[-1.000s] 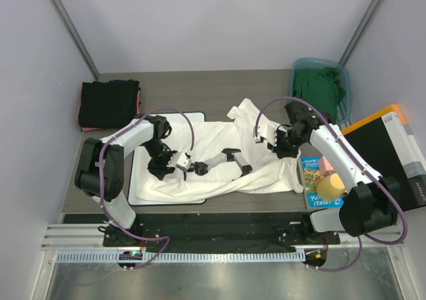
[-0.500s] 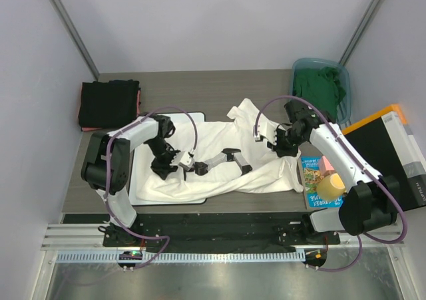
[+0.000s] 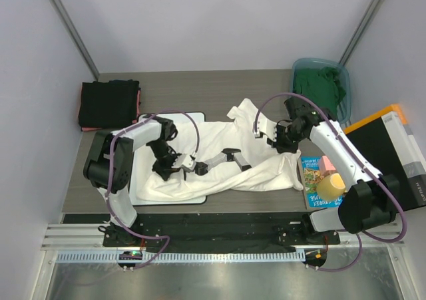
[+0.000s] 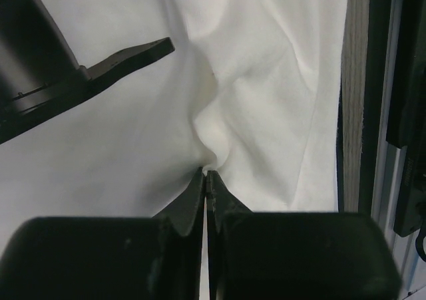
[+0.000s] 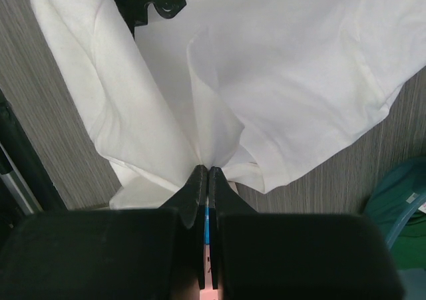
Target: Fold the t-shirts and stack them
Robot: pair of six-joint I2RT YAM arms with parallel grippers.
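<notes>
The white t-shirt (image 3: 219, 137) with a black marking (image 3: 233, 156) lies spread and rumpled across the middle of the table, partly over the white board (image 3: 136, 195). My left gripper (image 3: 189, 165) is shut on a pinch of its cloth (image 4: 208, 160) near the shirt's left part. My right gripper (image 3: 269, 135) is shut on a bunched fold (image 5: 212, 147) at the shirt's right side. A folded black shirt (image 3: 108, 104) lies at the back left with a pinkish-red edge (image 3: 138, 100) beside it. The green shirt (image 3: 324, 87) fills a teal bin.
The teal bin (image 3: 297, 70) stands at the back right. A colourful book (image 3: 310, 178) with a yellow object (image 3: 331, 185) on it lies right of the white shirt. A black and orange box (image 3: 389, 150) is at the far right. Grey walls close in both sides.
My left gripper has closed on the cloth and its arm has swung inward. My right gripper has shifted slightly toward the back, still holding its fold.
</notes>
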